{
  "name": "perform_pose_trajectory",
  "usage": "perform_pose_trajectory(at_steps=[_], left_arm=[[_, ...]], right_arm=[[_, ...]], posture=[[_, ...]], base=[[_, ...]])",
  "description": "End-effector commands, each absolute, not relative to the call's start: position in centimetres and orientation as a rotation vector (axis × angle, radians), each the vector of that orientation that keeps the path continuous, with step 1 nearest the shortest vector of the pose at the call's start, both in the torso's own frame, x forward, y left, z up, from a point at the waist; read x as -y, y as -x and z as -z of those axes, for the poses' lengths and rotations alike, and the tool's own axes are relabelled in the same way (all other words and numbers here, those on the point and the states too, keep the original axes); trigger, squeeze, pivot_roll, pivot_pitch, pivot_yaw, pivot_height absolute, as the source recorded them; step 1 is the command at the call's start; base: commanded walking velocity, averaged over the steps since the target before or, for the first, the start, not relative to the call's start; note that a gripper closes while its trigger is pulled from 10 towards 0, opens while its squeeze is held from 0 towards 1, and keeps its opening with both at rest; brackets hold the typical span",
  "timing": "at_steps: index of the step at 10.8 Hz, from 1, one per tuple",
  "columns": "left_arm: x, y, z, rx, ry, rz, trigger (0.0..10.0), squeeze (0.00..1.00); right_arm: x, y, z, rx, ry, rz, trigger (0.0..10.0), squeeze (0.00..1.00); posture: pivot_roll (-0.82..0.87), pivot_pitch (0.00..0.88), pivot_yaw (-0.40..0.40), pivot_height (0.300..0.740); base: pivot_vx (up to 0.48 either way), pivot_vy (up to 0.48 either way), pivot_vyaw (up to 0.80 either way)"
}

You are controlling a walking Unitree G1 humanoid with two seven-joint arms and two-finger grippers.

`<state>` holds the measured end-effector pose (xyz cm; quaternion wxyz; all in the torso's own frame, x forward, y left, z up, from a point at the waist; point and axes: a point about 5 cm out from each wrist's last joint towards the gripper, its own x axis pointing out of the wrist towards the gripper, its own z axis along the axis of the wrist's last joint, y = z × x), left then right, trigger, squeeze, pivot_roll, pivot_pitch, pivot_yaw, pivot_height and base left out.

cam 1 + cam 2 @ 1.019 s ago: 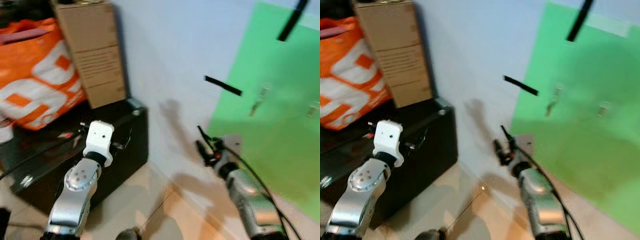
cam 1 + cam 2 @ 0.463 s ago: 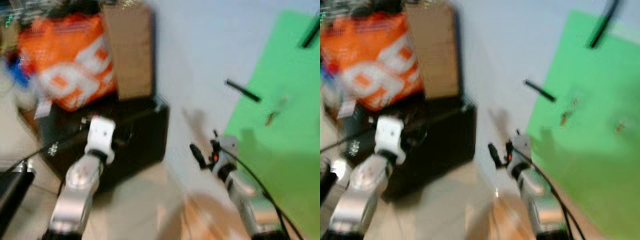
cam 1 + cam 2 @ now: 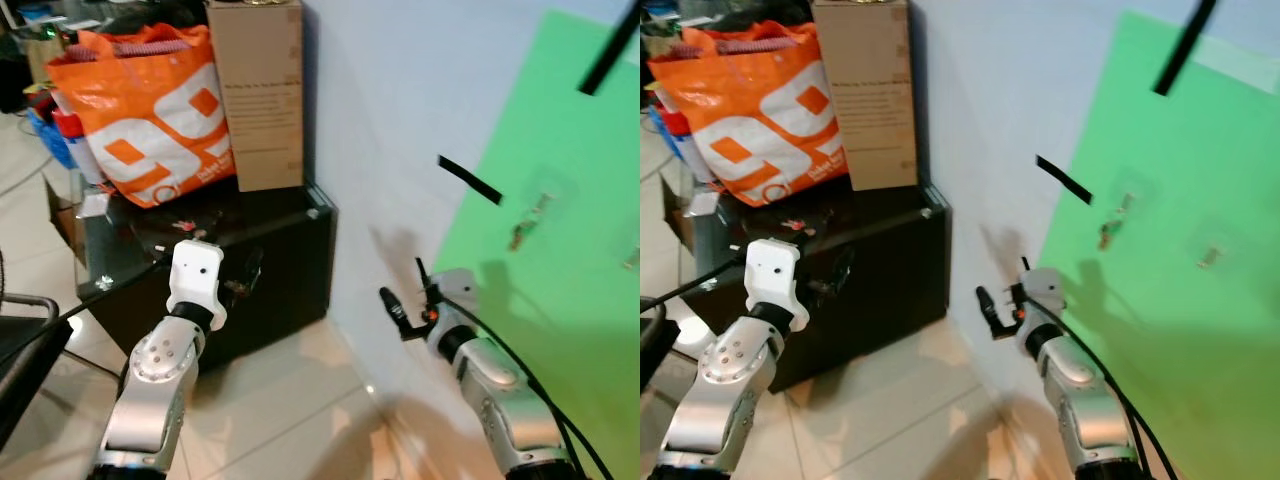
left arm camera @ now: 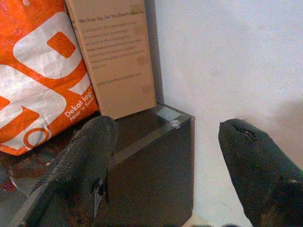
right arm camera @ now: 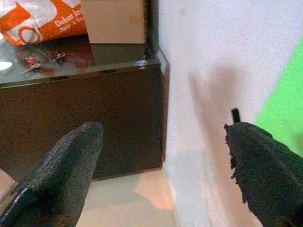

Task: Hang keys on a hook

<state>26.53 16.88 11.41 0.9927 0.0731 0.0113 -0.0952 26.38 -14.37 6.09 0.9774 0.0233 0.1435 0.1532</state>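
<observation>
Keys (image 3: 523, 225) hang on green sheet (image 3: 560, 300) hook.

The orange bag (image 4: 33, 71) has big white shapes on it, and small white words near its lower edge that start with "Dekat"; the rest of the words cannot be read. The brown box (image 4: 116, 56) has lines of small print on its front. The top line starts with "We Stay Up", but the lines under it are too small to read.
</observation>
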Motion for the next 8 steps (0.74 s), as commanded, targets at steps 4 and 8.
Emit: perform_pose_trajectory(at_steps=[4,8], left_arm=[[-17.96,-26.03,-11.66,-0.014,-0.159,0.138,10.0,0.00],[-18.25,-26.04,-11.56,-0.015,-0.154,0.129,10.0,0.00]], right_arm=[[14.10,-27.08,-6.89,-0.222,-0.053,-0.245,10.0,1.00],[14.85,-27.55,-6.59,-0.220,0.026,-0.206,10.0,1.00]], posture=[[-0.02,0.000,-0.024,0.740],[-0.03,0.000,-0.023,0.740]], base=[[0.298,0.000,0.58],[0.331,0.000,0.00]])
